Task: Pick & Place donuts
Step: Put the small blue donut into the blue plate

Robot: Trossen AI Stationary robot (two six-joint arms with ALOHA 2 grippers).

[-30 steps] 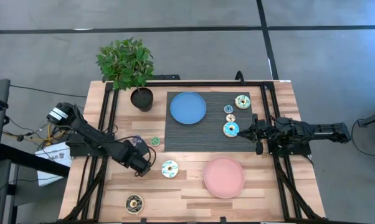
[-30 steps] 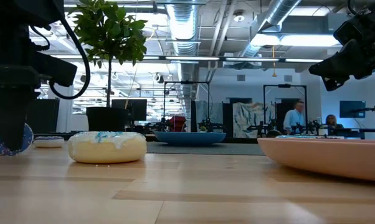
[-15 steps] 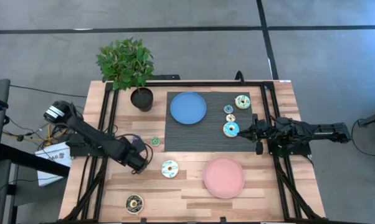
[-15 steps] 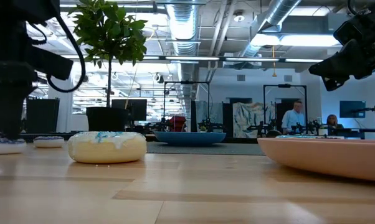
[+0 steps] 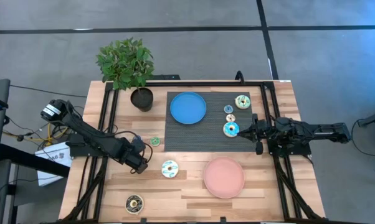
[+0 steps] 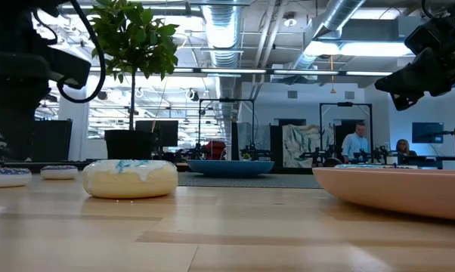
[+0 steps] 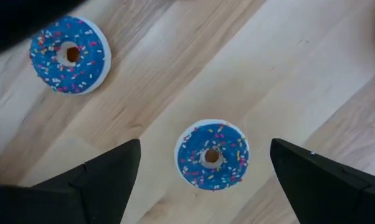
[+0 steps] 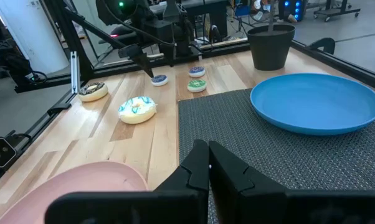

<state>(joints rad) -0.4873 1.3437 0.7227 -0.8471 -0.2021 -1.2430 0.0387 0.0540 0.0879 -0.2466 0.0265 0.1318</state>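
Observation:
My left gripper (image 7: 203,186) is open and hovers over the wooden table, its fingers on either side of a tiny blue sprinkled donut (image 7: 212,155) lying flat below, not touching it. A second tiny blue donut (image 7: 69,55) lies nearby. In the high view the left gripper (image 5: 138,160) is left of the cream donut (image 5: 169,168). The dark brown donut (image 5: 134,201) lies near the front edge, and a tiny green one (image 5: 155,141) sits beside the mat. My right gripper (image 8: 207,165) is shut and hangs over the mat's right edge next to the light blue donut (image 5: 231,129).
A blue plate (image 5: 188,107) lies on the dark mat (image 5: 206,140), and a pink plate (image 5: 223,177) on the wood in front of it. More donuts (image 5: 242,101) lie at the mat's far right corner. A potted plant (image 5: 141,98) stands at the far left. People show far behind (image 6: 357,143).
My left gripper was open just above the table, with the tiny blue donut on edge beside its fingers. The donut now lies flat on the wood. The gripper has since risen and drifted slightly toward the table's left. The right arm has kept still.

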